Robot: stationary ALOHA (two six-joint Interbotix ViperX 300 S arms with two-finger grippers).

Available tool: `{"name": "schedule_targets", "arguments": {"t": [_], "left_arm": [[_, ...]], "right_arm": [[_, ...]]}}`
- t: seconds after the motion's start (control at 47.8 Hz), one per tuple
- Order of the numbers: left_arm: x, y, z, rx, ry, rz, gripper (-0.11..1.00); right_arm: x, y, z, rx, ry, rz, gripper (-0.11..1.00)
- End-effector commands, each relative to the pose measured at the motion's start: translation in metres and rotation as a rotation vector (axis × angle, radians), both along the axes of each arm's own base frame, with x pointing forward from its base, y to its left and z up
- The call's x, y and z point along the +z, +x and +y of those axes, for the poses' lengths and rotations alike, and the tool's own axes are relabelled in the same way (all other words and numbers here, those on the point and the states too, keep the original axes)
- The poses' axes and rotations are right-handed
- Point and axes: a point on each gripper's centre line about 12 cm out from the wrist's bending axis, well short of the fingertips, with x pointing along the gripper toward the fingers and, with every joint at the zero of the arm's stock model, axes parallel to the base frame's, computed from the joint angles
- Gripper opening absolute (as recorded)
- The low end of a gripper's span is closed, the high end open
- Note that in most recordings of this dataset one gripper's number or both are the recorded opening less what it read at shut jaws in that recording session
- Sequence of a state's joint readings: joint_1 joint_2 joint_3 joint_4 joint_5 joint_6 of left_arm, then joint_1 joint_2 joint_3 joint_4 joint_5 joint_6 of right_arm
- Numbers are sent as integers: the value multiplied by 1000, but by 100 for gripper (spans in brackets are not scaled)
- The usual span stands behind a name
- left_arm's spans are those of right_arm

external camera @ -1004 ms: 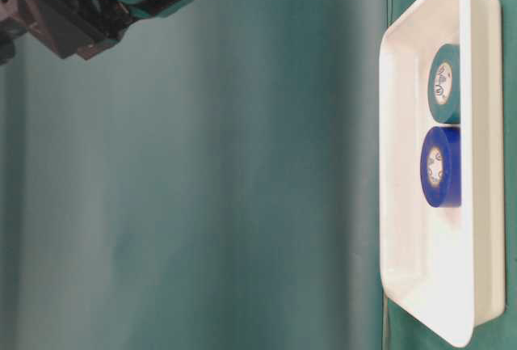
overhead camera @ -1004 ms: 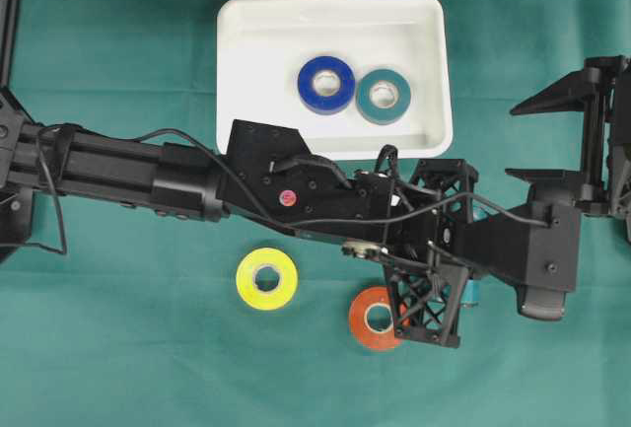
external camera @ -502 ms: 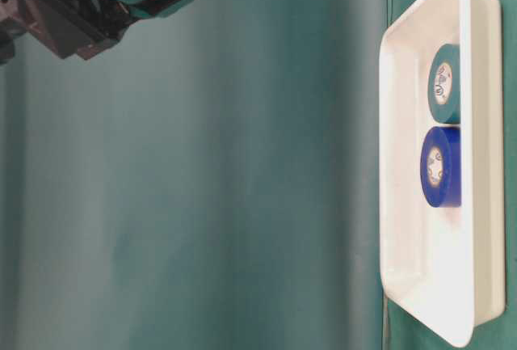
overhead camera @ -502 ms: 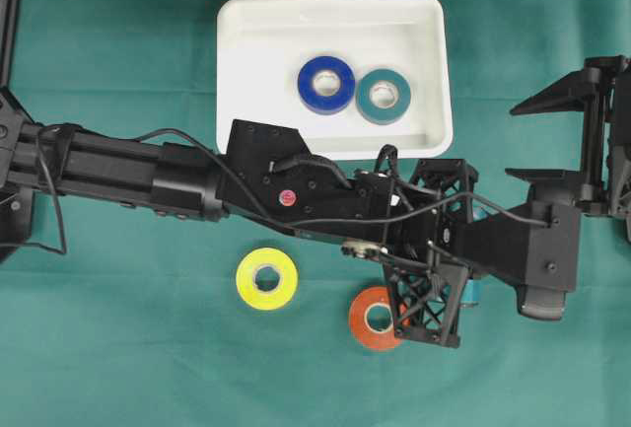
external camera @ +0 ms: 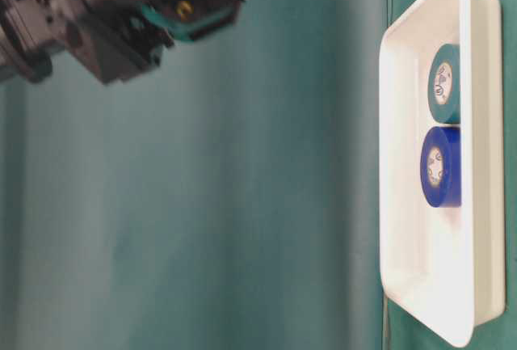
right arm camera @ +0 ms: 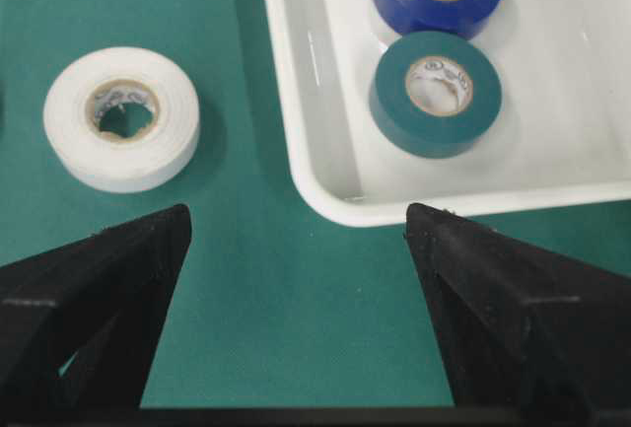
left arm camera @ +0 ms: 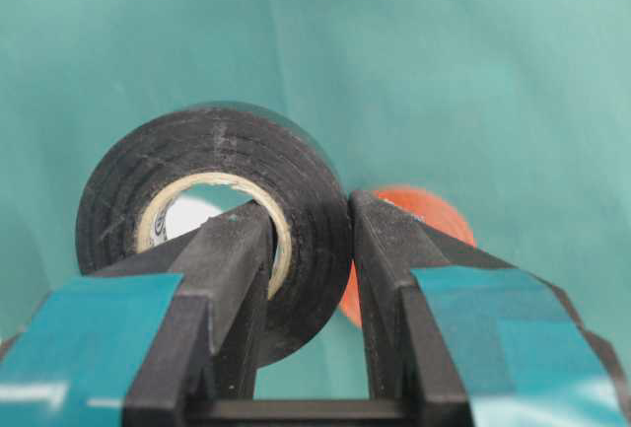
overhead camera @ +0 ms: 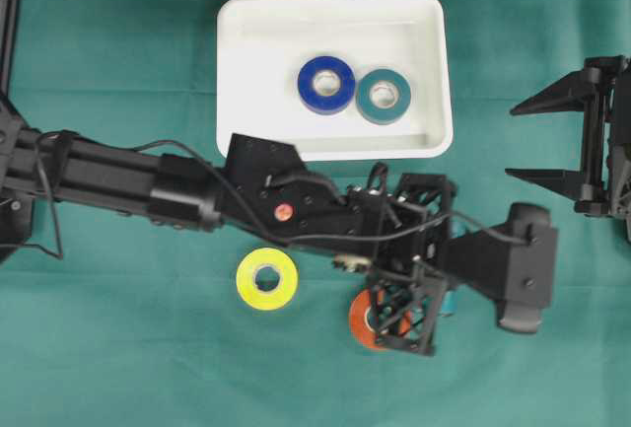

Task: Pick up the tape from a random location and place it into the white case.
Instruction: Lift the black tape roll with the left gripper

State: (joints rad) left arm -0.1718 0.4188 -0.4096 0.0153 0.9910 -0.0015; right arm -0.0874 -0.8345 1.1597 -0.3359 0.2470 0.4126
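Gripping a black tape roll (left arm camera: 222, 210), left fingers (left arm camera: 222, 279) pinch its wall.
Right fingers (right arm camera: 108, 279) stand spread near the white case (overhead camera: 237, 72); orange tape (overhead camera: 361, 317) lies below the left ones.

Black tape roll (left arm camera: 212, 220) held; white case (overhead camera: 246, 102) holds two rolls

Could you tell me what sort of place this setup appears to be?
Probably a robotics lab bench for pick-and-place trials: a green cloth covers the table, two black robot arms work over it, and tape rolls lie near a white case.
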Motion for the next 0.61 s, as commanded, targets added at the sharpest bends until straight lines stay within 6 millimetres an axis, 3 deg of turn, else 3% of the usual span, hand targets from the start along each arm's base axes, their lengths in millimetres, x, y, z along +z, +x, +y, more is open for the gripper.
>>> {"name": "schedule_targets", "arguments": {"t": [0.0, 0.335, 0.585], "left_arm": [[38, -17, -6, -13, -16, -67, 19], [25, -65, -10, -12, -27, -17, 19], [27, -110, -11, -35, -40, -60, 19]], "right_arm": [[7, 4, 0, 0, -1, -20, 87], [8, 4, -1, -1, -2, -21, 87], [8, 4, -1, -1, -2, -23, 87]]}}
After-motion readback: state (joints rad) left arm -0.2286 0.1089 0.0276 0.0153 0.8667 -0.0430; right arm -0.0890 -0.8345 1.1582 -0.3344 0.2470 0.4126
